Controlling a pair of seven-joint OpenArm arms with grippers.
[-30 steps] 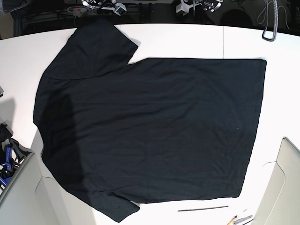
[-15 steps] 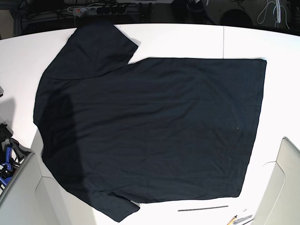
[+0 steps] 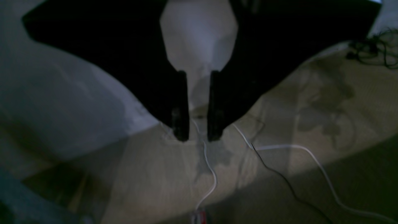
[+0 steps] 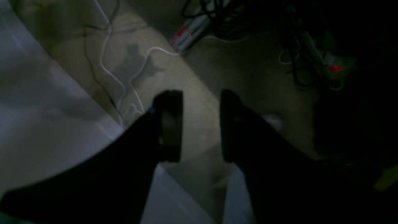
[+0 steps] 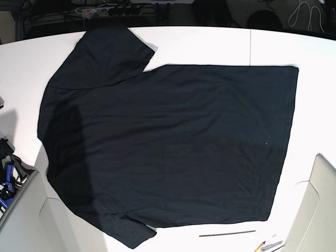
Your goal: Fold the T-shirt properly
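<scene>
the t-shirt (image 5: 168, 147) lies flat across the worktop (image 5: 210, 44), ready for folding; the left gripper (image 3: 198, 137) and right gripper (image 4: 200, 124) hang slightly apart, empty, above the floor.

I'm seeing a white table (image 5: 210, 44), evenly lit from above, with a seam (image 5: 250, 46) running down its top right of centre. Behind its far edge it's dark: a power strip (image 5: 97, 10) with cables, and a loop of pale cable (image 5: 310, 13) at top right. Pale panels sit at the near corners, left (image 5: 23, 215) and right (image 5: 320, 205). A thin dark strip (image 5: 227, 233) lies on the table near the front edge.

Wrist views are dim. The floor (image 3: 311, 118) is beige and stained, partly in shadow, with white cable (image 3: 311, 155) and black cable (image 3: 279, 174) across it. Right wrist view shows a cable tangle (image 4: 298, 46) and a red light (image 4: 335, 68).
</scene>
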